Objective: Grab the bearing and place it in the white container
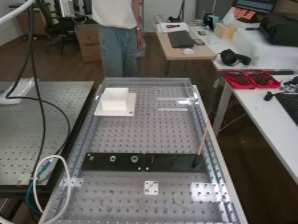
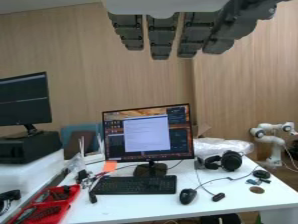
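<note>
Worktop (image 1: 143, 135): grey, perforated all over, metal rails down both long sides. Clock read from its middle in the high view, 12 at the far end. Black strip (image 1: 174, 162) lies crosswise, 9 to 3. Three small round metal parts (image 1: 135, 159) in a row on its 9 o'clock half; the bearing looks to be among them, can't tell which. White container (image 1: 115, 98) at 11, on a flat white base (image 1: 126, 113). Thin brown stick (image 1: 202, 141), dark-tipped, leaning at 3. Small white plate (image 1: 151, 188) at 6.

Room: second perforated table (image 1: 70, 112) at 9 to 10; white desk (image 1: 249, 105) towards 2, red trays (image 1: 249, 79) on it. Wrist view: pale wood-panelled wall (image 2: 66, 45), lit monitor (image 2: 148, 134), keyboard (image 2: 136, 185), headphones (image 2: 231, 160).

Hand (image 2: 163, 35): fingers straight, a little spread, over the desk scene.
</note>
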Motion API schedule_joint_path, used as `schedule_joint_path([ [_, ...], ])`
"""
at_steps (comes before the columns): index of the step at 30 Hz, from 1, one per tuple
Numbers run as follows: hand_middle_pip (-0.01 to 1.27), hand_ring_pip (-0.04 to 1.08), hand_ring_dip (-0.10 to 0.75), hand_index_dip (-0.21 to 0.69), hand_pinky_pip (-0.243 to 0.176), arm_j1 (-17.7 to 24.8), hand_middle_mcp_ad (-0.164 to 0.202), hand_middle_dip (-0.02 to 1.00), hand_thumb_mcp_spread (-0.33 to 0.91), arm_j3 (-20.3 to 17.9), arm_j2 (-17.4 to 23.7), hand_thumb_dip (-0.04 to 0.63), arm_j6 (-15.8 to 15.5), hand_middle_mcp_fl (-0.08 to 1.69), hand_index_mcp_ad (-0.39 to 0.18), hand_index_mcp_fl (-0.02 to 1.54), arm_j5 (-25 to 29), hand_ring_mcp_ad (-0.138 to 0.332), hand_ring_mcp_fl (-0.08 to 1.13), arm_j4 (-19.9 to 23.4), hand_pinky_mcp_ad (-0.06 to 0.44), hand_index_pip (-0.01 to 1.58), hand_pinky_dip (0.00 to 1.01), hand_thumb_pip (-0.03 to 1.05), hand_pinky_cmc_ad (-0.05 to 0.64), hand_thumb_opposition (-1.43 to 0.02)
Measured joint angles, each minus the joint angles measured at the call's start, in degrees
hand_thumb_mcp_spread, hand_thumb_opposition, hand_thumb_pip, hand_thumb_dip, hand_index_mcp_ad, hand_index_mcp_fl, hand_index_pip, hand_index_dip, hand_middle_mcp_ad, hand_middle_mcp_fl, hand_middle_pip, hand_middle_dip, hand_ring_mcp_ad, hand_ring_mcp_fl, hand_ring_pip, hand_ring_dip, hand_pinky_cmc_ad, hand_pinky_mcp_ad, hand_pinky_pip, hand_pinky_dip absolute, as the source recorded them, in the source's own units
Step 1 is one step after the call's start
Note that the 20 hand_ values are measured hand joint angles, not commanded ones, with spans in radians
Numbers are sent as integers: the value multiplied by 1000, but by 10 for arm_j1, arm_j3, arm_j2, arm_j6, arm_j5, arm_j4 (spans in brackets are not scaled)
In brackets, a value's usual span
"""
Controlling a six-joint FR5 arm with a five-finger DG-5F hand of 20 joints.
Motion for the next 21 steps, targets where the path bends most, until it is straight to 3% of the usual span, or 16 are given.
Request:
schedule_joint_path([
  [4,12,16,16,12,-10,1,28,24,5,-5,2,7,1,21,7,-7,1,63,10,3,38,5,19,19,51,-3],
  [7,59,23,19,14,-12,2,26,51,176,-7,3,37,1,33,5,-9,3,65,16,3,63,24,63,295,44,-190],
  [8,73,38,19,14,-12,3,26,65,215,-7,3,38,0,45,3,-10,4,65,3,3,86,30,91,325,65,-290],
  [12,101,75,21,19,-28,4,28,113,243,-8,4,37,-1,52,-9,-9,5,61,5,3,182,51,171,326,145,-494],
  [16,110,89,33,47,-44,6,24,150,250,-9,4,37,-1,49,-9,-5,7,93,2,4,230,72,211,332,232,-606],
  [21,124,110,37,49,-44,6,28,159,262,-10,5,40,-2,126,-9,24,9,124,3,3,265,86,234,387,272,-648],
])
